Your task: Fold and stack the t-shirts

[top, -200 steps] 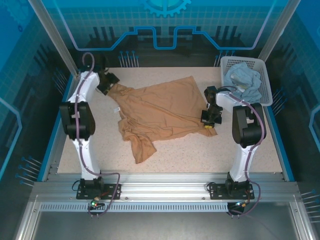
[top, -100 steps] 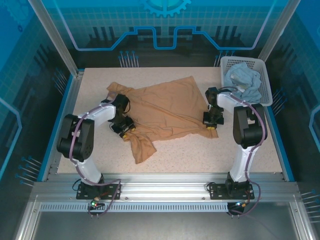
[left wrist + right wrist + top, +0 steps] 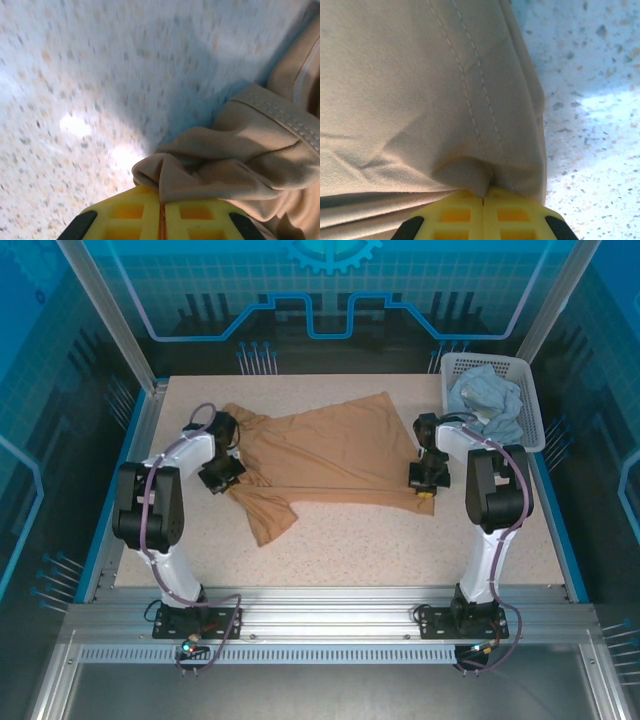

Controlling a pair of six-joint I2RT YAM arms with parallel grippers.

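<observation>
Left claw (image 3: 161,207) has newly clamped the tan t-shirt (image 3: 340,455); right claw (image 3: 483,205) stays clamped too.

t-shirts: 2 in all
tan t-shirt (image 3: 330,450): 1, lying on the table
pale blue t-shirt (image 3: 487,400): 1, bunched in the basket
white lattice basket (image 3: 485,359): 1, at the table's far right corner
table (image 3: 400,545): 1, speckled top
arms: 2, left arm (image 3: 175,565) and right arm (image 3: 485,560)
grippers: 2, left gripper (image 3: 222,478) and right gripper (image 3: 424,483)
yellow finger pads (image 3: 130,212): 2 per gripper in the wrist views, 4 total
purple cables (image 3: 237,605): 2, one per arm
hem stitch lines (image 3: 470,100): 2, running parallel on the tan cloth in the right wrist view
</observation>
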